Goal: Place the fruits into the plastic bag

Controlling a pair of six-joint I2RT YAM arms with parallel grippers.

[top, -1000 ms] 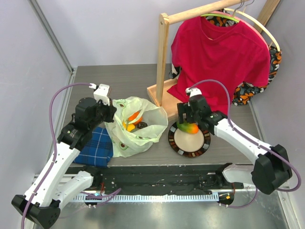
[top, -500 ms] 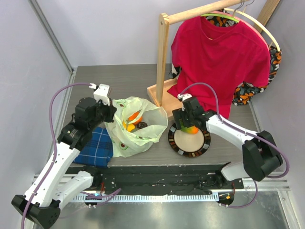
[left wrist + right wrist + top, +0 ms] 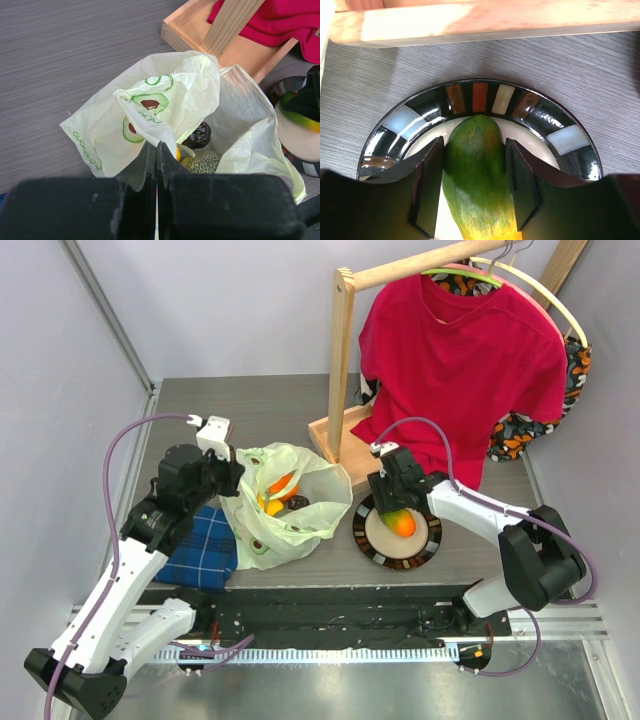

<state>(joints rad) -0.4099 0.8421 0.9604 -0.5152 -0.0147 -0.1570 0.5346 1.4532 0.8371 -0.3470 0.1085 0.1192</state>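
Right gripper has lowered astride the green fruit, long axis along the fingers; whether it is clamped cannot be told. Left gripper pinches the plastic bag.

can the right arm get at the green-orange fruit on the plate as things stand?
Likely yes. The right claw sits low over the plate, its fingers flanking the green-orange fruit with nothing between; whether they grip it is unclear. The left claw pinches the plastic bag, well clear.
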